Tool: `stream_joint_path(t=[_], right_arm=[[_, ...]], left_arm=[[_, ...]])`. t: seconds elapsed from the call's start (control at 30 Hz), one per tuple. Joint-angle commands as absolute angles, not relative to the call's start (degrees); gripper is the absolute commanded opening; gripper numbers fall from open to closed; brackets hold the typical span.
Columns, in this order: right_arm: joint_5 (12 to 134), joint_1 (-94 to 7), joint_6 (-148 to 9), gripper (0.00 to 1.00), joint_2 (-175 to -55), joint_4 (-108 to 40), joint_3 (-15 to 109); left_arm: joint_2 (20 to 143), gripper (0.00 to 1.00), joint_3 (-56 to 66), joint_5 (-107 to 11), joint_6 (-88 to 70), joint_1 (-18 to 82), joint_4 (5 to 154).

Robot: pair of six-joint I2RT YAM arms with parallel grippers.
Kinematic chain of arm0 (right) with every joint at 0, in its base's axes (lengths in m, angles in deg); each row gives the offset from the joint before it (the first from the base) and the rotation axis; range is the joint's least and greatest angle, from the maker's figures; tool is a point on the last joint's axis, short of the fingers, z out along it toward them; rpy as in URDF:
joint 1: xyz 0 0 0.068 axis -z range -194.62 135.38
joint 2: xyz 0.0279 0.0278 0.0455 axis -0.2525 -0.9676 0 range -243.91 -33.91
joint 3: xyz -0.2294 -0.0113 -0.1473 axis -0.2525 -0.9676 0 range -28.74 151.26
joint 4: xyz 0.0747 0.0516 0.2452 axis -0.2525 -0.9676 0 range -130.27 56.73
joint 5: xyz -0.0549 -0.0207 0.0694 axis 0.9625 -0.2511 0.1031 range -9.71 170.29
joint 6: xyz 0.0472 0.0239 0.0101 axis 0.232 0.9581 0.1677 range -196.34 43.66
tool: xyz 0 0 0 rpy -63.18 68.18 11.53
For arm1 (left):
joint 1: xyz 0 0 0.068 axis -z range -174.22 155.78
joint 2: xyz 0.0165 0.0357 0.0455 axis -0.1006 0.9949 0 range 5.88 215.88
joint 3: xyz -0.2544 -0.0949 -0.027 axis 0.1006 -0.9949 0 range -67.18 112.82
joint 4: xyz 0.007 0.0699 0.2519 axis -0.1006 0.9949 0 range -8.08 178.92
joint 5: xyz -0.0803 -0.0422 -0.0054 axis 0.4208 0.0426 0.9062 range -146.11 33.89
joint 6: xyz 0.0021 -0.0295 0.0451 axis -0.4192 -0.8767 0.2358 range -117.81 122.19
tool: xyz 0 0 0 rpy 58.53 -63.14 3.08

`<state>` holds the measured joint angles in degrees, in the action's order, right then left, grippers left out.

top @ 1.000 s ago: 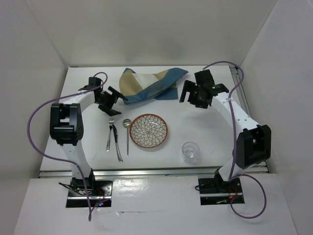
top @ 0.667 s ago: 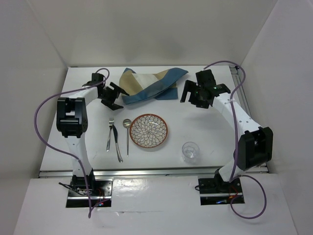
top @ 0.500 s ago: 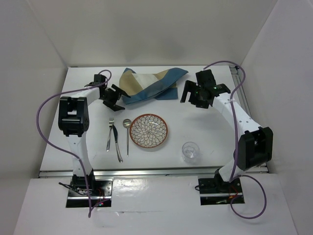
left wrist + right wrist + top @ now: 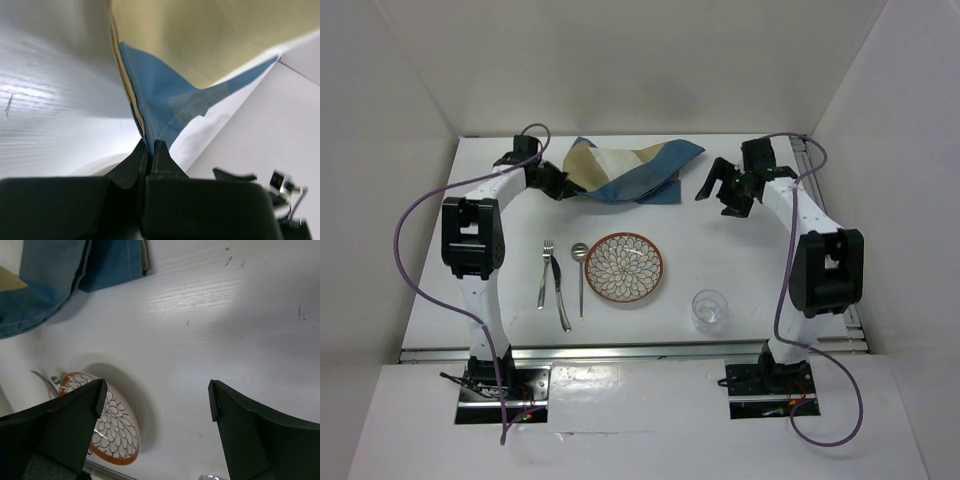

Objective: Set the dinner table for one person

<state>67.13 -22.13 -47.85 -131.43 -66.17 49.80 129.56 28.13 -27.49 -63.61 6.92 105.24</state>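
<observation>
**Left gripper has taken the cloth's edge**

The table (image 4: 750, 265) spreads ahead of both arm bases and carries everything else. A second ago the left gripper (image 4: 563, 186) hung just short of the cloth (image 4: 620, 175). Now it is at the cloth's left edge, and its wrist view shows the jaws closed to a sliver with the fabric nipped between them. The right arm has changed its pose, but the right gripper (image 4: 718, 195) is much where it was, near the cloth's right end and apart from it. It gapes wide and holds nothing.

I judge the cloth is about to be lifted and spread. With only one side held, it would likely drag or bunch.

The plate (image 4: 624, 267) sits mid-table, near the cloth. The glass (image 4: 709, 308) stands to its near right. The knife (image 4: 560, 295), spoon (image 4: 581, 275) and fork (image 4: 545, 272) lie to its left. These probably fill the spot where the cloth belongs, and a pulled cloth could sweep them.
</observation>
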Motion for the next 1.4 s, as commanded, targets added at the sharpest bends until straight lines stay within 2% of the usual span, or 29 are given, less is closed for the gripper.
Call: stream_joint_path(t=[0.0, 0.17, 0.3, 0.6, 0.83, 0.97, 1.07, 1.1, 1.13, 1.37], right_arm=[[55.44, -17.01, -43.47, 0.96, -135.68, -55.17, 52.91], [50.5, -16.2, -37.5, 0.92, -146.83, -47.86, 60.36], [51.02, -16.81, -32.4, 0.92, -158.33, -45.66, 70.21], [54.09, -18.49, -26.94, 0.9, -172.85, -43.37, 84.01], [55.59, -19.54, -26.42, 0.8, -183.05, -44.95, 97.11], [56.65, -19.54, -24.39, 0.65, -184.64, -41.89, 99.31], [57.88, -19.54, -24.39, 0.35, -185.17, -41.88, 101.94], [57.88, -19.54, -24.39, 0.22, -185.17, -42.4, 101.95], [57.88, -19.02, -24.39, 0.0, -184.13, -42.41, 101.95], [61.3, -19.02, -30.1, 0.0, -164.81, -43.28, 91.77]], left_arm=[[129.98, 0.0, 32.57, -25.7, -59.96, 6.39, 107.94], [129.98, 0.0, 34.95, -24.47, -57.15, 6.39, 111.1], [129.98, 0.0, 37.93, -25.08, -54.69, 6.39, 113.03], [130.51, 0.0, 43.74, -24.03, -50.81, 6.39, 116.99], [130.51, 0.0, 46.63, -23.5, -48.88, 5.86, 118.75], [130.51, 0.0, 49.36, -24.73, -46.34, 5.34, 121.38], [129.89, 0.0, 52.51, -24.73, -44.84, 4.81, 123.23], [129.89, 0.0, 53.31, -24.73, -43.97, 4.81, 123.84], [129.2, 0.0, 54.02, -24.73, -43.96, 4.29, 124.63], [126.56, 0.0, 60.17, -23.42, -40.71, 1.83, 129.2]])
